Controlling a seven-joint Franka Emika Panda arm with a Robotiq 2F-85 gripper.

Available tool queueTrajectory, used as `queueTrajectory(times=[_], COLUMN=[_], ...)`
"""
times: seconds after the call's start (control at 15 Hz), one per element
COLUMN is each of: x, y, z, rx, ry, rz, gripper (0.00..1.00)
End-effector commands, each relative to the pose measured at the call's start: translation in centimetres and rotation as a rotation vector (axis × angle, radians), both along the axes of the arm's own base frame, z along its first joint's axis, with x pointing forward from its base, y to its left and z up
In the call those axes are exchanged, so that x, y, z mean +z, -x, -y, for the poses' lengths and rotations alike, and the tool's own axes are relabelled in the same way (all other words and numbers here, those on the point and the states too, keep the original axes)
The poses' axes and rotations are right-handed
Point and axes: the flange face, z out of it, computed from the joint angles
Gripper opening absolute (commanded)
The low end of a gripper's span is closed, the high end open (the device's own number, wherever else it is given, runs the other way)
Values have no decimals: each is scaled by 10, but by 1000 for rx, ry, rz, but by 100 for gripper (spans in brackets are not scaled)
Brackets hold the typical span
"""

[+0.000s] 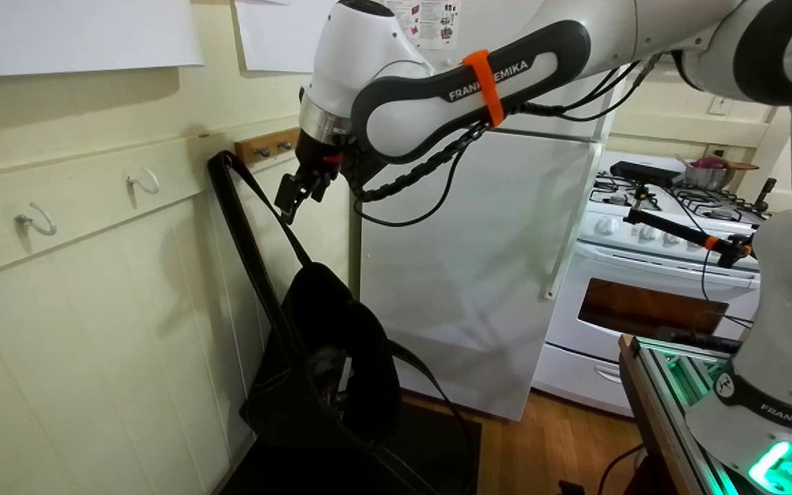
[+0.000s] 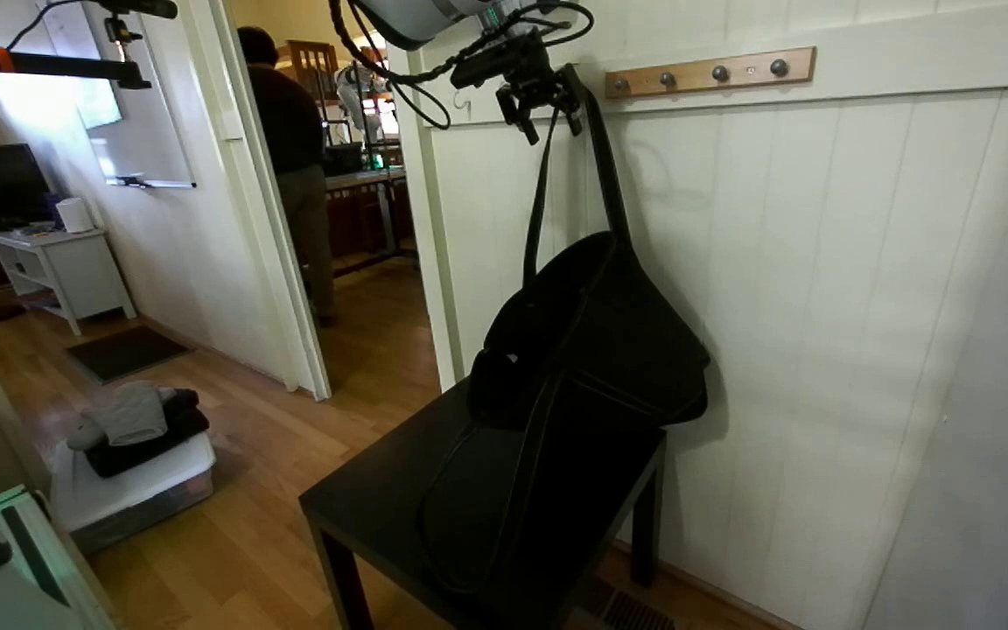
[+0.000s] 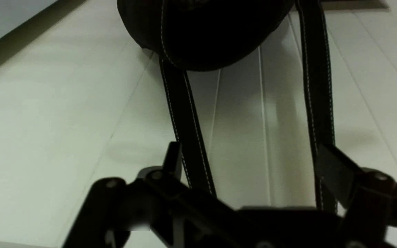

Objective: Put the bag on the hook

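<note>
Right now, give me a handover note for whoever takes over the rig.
Tool: open, near the strap, apparently gripping nothing.
Bag: that strap reaches up to the wall rail, beside the wooden strip.
Hook: none visible at the top of the strap.
Done: bag apparently hung, though the contact can't be seen.
Left: probably confirm the strap holds, then back the tool clear.

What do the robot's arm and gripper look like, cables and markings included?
The arm is rounded and white with black trim, an orange band and FRANKA EMIKA lettering. Black cables run along it. A silvery collar leads to the black, two-fingered gripper.
</note>
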Motion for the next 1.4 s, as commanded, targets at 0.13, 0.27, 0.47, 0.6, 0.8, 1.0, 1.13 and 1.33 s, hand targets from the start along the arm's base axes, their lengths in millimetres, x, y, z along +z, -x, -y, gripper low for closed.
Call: queueTrajectory(times=[0.13, 0.27, 0.47, 0.6, 0.8, 1.0, 1.13, 1.33], x=[-3, -6, -11, -14, -16, -16, -16, -15], y=[67, 84, 106, 119, 136, 152, 160, 149], z=[10, 15, 24, 29, 37, 44, 48, 51], rx=[31, 29, 37, 37, 34, 26, 23, 6], ry=[-9, -14, -16, -18, -26, -30, -31, -43], rz=[-22, -12, 3, 14, 28, 39, 35, 23], gripper=[100, 100, 100, 100, 100, 100, 100, 100])
